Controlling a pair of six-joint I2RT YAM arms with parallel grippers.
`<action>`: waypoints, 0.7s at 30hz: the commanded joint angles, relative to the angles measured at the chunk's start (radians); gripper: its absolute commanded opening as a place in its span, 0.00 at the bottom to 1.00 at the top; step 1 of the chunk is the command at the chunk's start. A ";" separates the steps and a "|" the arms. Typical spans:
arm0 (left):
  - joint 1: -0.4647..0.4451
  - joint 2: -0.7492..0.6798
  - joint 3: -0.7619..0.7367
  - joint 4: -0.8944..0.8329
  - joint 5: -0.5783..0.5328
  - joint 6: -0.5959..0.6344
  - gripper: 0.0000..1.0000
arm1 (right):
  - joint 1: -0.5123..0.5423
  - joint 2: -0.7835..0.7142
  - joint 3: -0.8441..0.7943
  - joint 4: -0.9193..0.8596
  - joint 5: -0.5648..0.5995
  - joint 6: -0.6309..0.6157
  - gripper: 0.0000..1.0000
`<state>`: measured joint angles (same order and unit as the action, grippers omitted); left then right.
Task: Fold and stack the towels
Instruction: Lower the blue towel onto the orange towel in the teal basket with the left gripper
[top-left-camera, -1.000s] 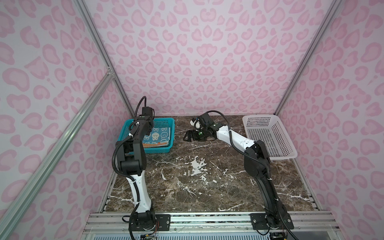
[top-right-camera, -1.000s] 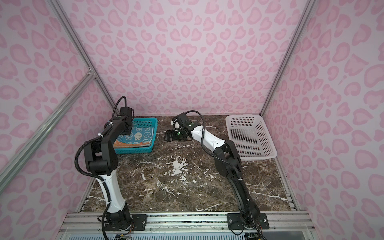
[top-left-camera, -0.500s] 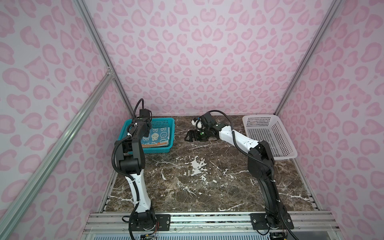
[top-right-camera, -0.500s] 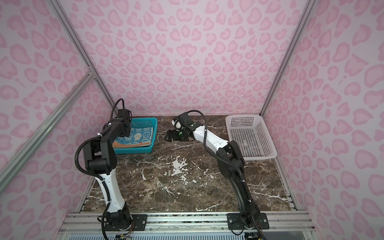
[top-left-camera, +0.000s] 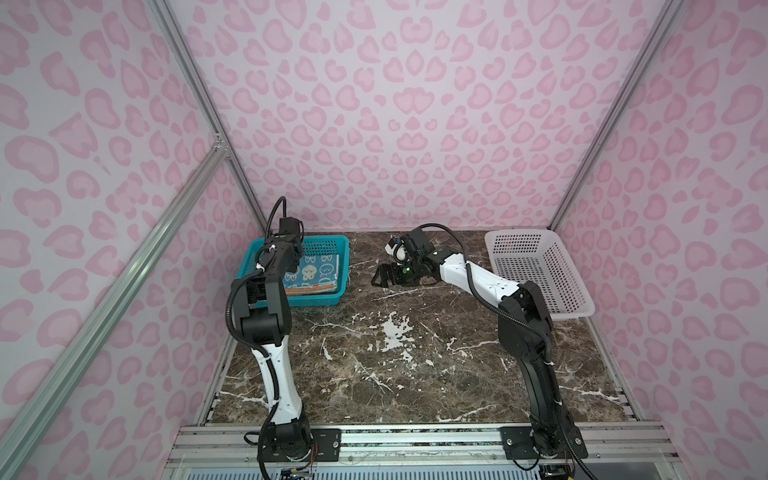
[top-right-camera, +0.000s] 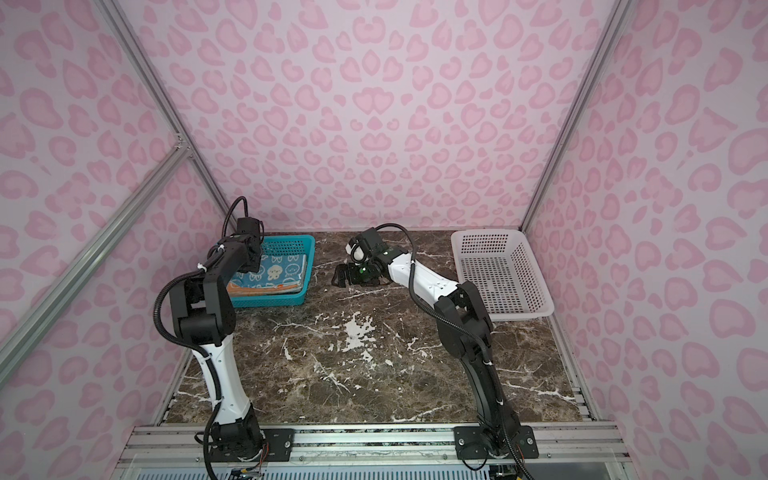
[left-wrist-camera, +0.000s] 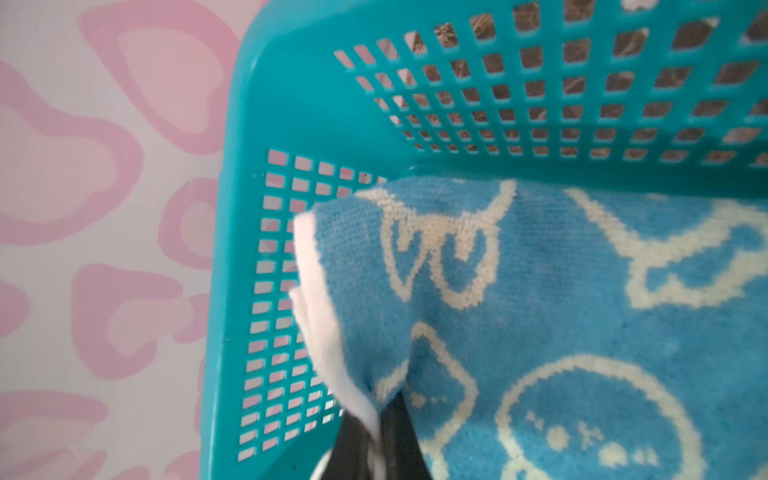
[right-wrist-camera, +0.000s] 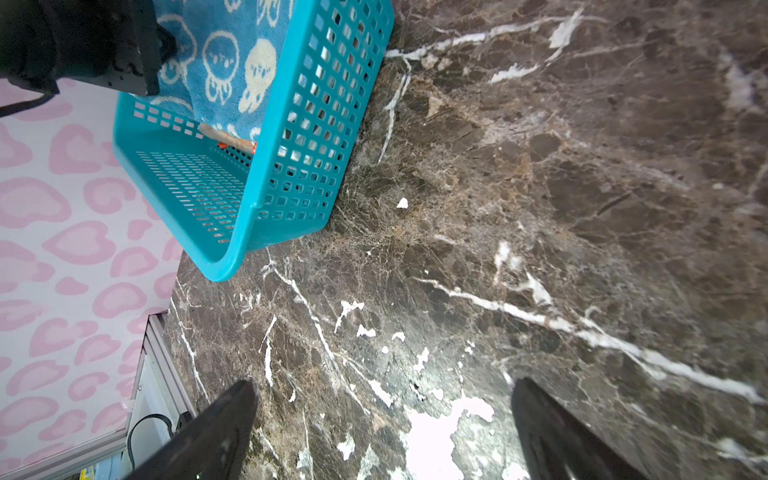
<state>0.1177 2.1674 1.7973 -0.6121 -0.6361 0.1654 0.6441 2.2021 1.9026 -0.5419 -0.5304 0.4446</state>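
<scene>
My left gripper (left-wrist-camera: 376, 440) reaches into the teal basket (left-wrist-camera: 291, 104) and its jaws are pinching one corner of the blue towel (left-wrist-camera: 561, 282), whose white underside shows right at the pinch. That corner stands lifted close to a corner of the basket. In both top views the rest of the cloth lies flat on top of the pile, with the edge of an orange towel (top-left-camera: 309, 289) showing under it. My right gripper (right-wrist-camera: 382, 415) is over the bare marble surface (right-wrist-camera: 540, 166) between the teal basket and the white basket (top-left-camera: 536, 266), jaws spread wide around nothing, apart from the towels
</scene>
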 joint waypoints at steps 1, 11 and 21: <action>0.003 0.009 0.031 0.003 -0.008 -0.018 0.04 | -0.002 -0.009 -0.014 0.030 -0.004 -0.008 0.98; 0.003 0.007 0.022 -0.024 0.004 -0.066 0.30 | -0.001 -0.015 -0.023 0.040 -0.002 0.000 0.98; 0.003 -0.057 0.036 -0.053 0.023 -0.134 0.98 | -0.001 -0.058 -0.046 0.021 0.015 -0.018 0.98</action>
<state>0.1204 2.1578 1.8160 -0.6453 -0.6266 0.0605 0.6422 2.1590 1.8690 -0.5171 -0.5266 0.4404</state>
